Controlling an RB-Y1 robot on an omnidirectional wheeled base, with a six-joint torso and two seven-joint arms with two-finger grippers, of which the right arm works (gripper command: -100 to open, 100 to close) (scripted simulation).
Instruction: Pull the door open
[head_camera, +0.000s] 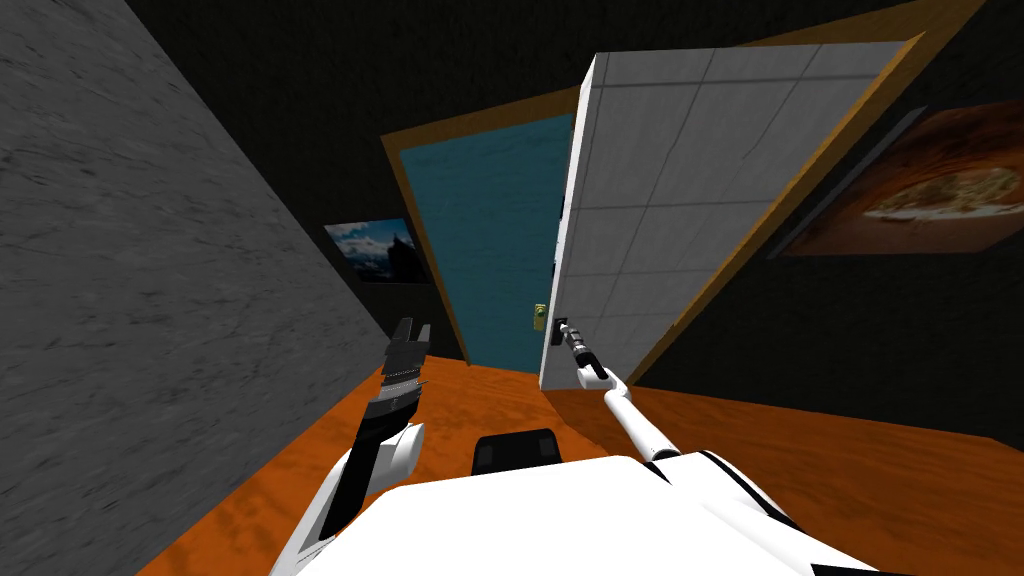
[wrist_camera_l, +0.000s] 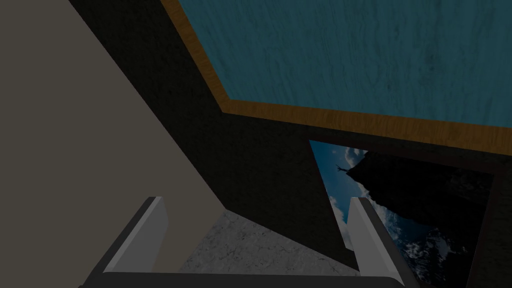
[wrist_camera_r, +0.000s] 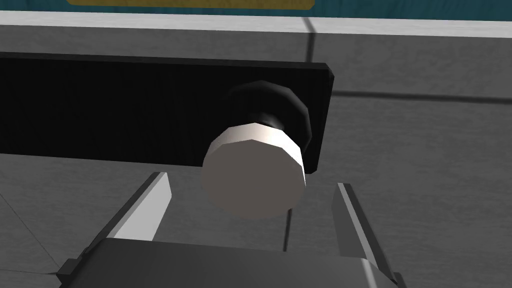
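Observation:
A white-grey panelled door (head_camera: 700, 180) stands swung partly out of its wooden frame (head_camera: 420, 230), with a teal surface (head_camera: 490, 250) behind it. My right gripper (head_camera: 560, 328) is at the door's free edge, low down. In the right wrist view a pale round knob (wrist_camera_r: 254, 175) on a black plate (wrist_camera_r: 125, 110) sits between the fingers of my right gripper (wrist_camera_r: 251, 181). The gripper is open, with a gap on each side of the knob. My left gripper (head_camera: 412, 328) is raised at the left, away from the door, and stands open (wrist_camera_l: 257, 200) with nothing in it.
A grey wall (head_camera: 150, 300) runs close along my left. The floor (head_camera: 800, 480) is orange wood. Framed pictures hang on the dark walls left (head_camera: 380, 250) and right (head_camera: 930, 200) of the doorway. A small brass-coloured fitting (head_camera: 539, 317) shows beside the door's edge.

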